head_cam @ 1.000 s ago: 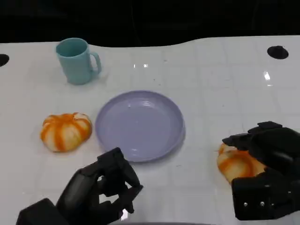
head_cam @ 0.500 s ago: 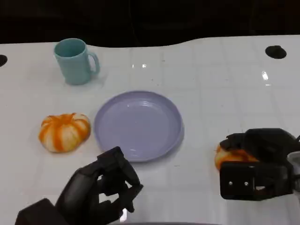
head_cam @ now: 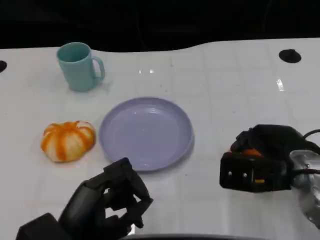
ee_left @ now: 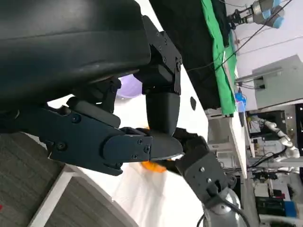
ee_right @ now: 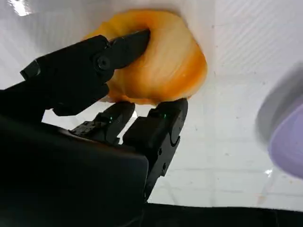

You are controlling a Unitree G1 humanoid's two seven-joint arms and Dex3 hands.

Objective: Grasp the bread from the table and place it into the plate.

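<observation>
Since earlier frame, our right hand (head_cam: 260, 157) came down around bread (ee_right: 165, 61), fingers still closing on it; lift and carry to plate (head_cam: 146, 133) remain.

You'll find no readable text, label, brand, number or sign in any view. The teal mug (head_cam: 79, 66), the lavender plate (head_cam: 146, 133), both orange-striped breads (head_cam: 67, 141) and the white worktop (head_cam: 225, 90) carry no markings. The background equipment in the left wrist view is too small and blurred to read.
</observation>
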